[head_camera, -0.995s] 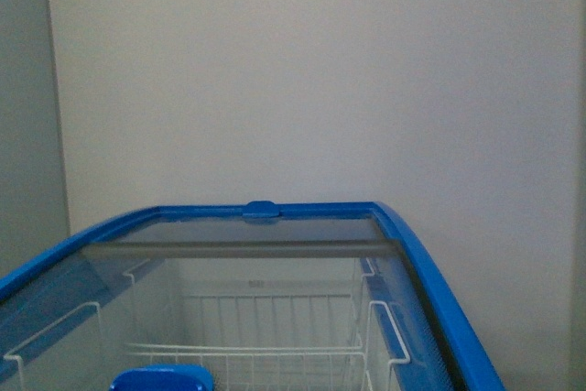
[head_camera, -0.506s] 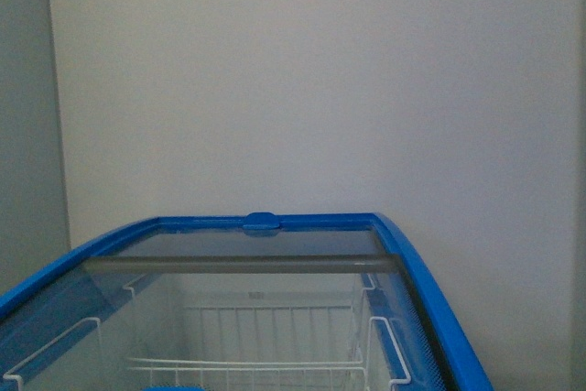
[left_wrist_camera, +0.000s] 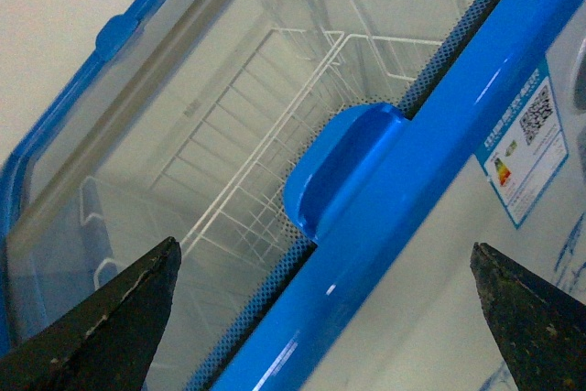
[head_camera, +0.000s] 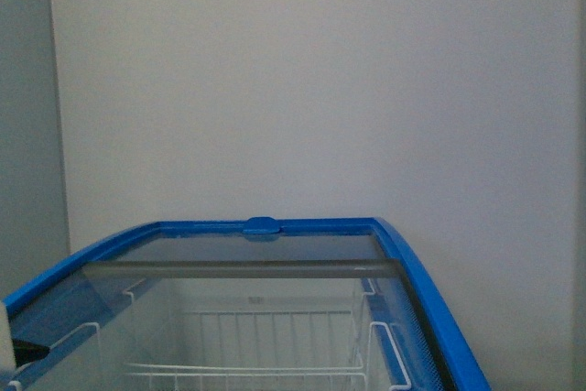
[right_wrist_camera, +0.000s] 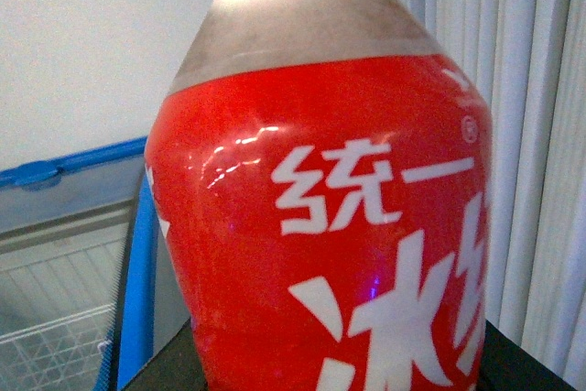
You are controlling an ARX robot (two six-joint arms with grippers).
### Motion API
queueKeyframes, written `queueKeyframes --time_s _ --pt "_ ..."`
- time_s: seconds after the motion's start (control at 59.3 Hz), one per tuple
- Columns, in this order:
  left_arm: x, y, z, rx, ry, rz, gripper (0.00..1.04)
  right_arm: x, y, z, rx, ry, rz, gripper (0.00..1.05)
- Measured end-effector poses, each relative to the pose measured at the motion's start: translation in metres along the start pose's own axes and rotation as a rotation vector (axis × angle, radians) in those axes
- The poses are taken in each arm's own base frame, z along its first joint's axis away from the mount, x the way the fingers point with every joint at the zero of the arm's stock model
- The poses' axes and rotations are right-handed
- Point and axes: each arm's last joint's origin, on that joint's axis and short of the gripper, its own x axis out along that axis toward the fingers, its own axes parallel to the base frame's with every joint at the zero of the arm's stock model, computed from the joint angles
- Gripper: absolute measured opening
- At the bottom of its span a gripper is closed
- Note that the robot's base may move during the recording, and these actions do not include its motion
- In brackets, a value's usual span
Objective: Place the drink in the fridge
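Since a second ago the fridge (head_camera: 417,272) has dropped lower in the front view, and its near blue handle has left the frame. The glass lid (head_camera: 247,254) covers the wire basket (head_camera: 275,341). In the left wrist view, our left hand (left_wrist_camera: 320,258) is spread wide and empty, with the lid handle (left_wrist_camera: 343,167) ahead between its dark fingers, not touched. In the right wrist view, our right hand (right_wrist_camera: 334,377) grips the drink (right_wrist_camera: 320,226), a red-labelled bottle, near the fridge's corner and outside it. We judge that opening is the step in hand. Next the left hand must reach the handle, close on it and slide the lid back.
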Motion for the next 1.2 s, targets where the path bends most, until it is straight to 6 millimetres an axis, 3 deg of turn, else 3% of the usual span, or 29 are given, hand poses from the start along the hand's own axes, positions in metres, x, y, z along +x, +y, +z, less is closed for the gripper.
queueKeyframes --time_s 0.337,0.759,0.911,1.198 --pt "0.057 0.028 0.002 0.139 0.019 -0.069 0.97 0.0 0.0 0.0 0.0 0.0 0.0 0.38" --pt "0.114 0.041 0.008 0.178 0.023 -0.134 0.97 0.0 0.0 0.0 0.0 0.0 0.0 0.38" --pt "0.147 0.066 0.016 0.205 0.011 -0.104 0.97 0.0 0.0 0.0 0.0 0.0 0.0 0.38" --pt "0.191 0.102 0.022 0.228 0.027 0.038 0.97 0.0 0.0 0.0 0.0 0.0 0.0 0.38"
